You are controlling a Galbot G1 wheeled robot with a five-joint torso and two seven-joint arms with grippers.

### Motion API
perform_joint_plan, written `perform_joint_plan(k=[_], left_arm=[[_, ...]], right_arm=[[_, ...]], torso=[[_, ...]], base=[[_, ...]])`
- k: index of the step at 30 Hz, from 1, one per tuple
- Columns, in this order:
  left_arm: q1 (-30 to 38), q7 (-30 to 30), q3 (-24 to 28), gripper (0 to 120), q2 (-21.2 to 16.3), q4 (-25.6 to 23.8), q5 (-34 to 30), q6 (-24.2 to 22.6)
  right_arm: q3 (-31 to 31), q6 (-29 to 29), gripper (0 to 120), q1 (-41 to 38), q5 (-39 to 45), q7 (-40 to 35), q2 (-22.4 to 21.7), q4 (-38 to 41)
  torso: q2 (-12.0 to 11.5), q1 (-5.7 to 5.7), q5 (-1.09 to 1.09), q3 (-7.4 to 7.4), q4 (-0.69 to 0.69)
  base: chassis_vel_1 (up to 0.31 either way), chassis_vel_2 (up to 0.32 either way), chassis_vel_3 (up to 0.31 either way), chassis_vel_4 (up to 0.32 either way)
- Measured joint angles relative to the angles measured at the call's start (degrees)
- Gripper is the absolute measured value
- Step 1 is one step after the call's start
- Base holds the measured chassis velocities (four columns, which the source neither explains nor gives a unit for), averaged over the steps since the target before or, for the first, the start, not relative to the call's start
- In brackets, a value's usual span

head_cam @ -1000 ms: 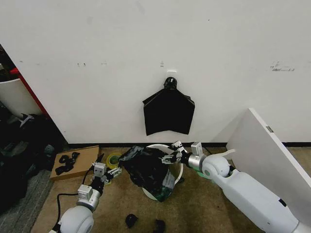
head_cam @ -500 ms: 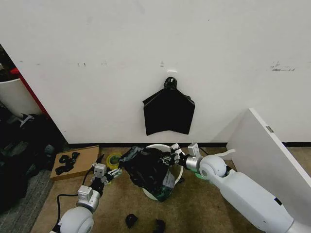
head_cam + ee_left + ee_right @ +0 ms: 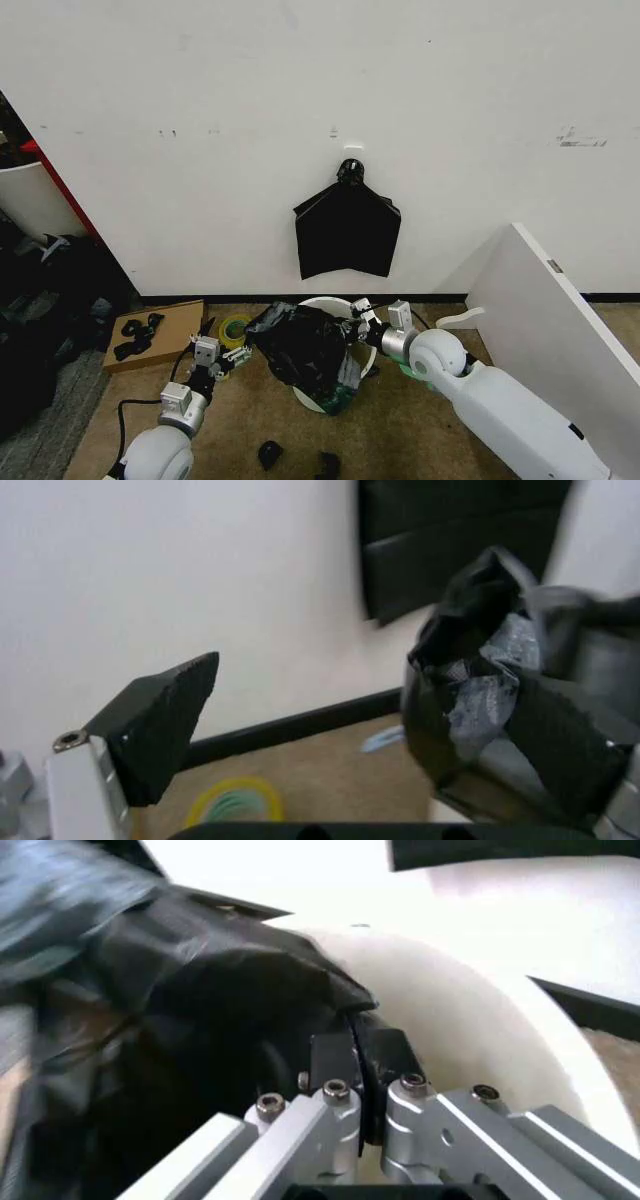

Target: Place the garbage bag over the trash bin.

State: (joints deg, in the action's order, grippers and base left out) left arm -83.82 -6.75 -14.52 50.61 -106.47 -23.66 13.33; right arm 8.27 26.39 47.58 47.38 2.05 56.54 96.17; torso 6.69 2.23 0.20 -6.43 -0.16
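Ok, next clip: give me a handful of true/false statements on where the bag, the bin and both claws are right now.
1. The garbage bag lies draped over one side of the trash bin. True.
2. The right claw is shut on the garbage bag at the bin's rim. True; the right wrist view shows its fingers pinched together against the black plastic.
3. The left claw holds the bag too. False; it is open, beside the bag.
4. The bin lies tipped on its side. False; it stands upright on the carpet.
5. A second black bag hangs on the wall behind the bin. True.
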Motion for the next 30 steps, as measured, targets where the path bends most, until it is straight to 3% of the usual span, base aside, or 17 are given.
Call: perform_joint_plan(k=[5, 10, 18, 25, 30], left_arm=[[-2.80, 6.84, -1.40, 100, -3.43, -1.43, -0.88, 5.72], [-2.16, 9.73, -1.93, 100, -5.72, -1.47, -3.32, 9.14], [-2.22, 16.05, -2.61, 100, -7.80, -0.13, -7.22, 16.24], [-2.88, 15.01, -2.79, 100, -7.27, -0.37, -8.49, 16.52], [-4.17, 13.13, -2.46, 100, -6.75, -4.89, -10.38, 14.33]], right_arm=[[-0.85, 0.70, 0, 0.84, 0.75, -2.91, -0.03, 0.58], [-3.84, 0.88, 0, 3.41, 0.94, -4.16, -0.29, 1.05], [-5.29, 0.83, 0, 4.91, 0.75, -5.54, 0.12, 0.54], [-6.51, 1.22, 0, 6.33, 3.55, -8.24, 0.39, 4.20], [-6.87, 3.40, 0, 7.66, 8.23, -16.32, 2.25, 10.21]], torso=[[0.00, 0.00, 0.00, 0.00, 0.03], [0.00, 0.00, 0.00, 0.00, -0.04], [0.00, 0.00, 0.00, 0.00, 0.01], [0.00, 0.00, 0.00, 0.00, 0.01], [0.00, 0.00, -0.01, 0.00, 0.01]], base=[[0.000, 0.000, 0.000, 0.000], [0.000, 0.000, 0.000, 0.000], [0.000, 0.000, 0.000, 0.000], [0.000, 0.000, 0.000, 0.000], [0.000, 0.000, 0.000, 0.000]])
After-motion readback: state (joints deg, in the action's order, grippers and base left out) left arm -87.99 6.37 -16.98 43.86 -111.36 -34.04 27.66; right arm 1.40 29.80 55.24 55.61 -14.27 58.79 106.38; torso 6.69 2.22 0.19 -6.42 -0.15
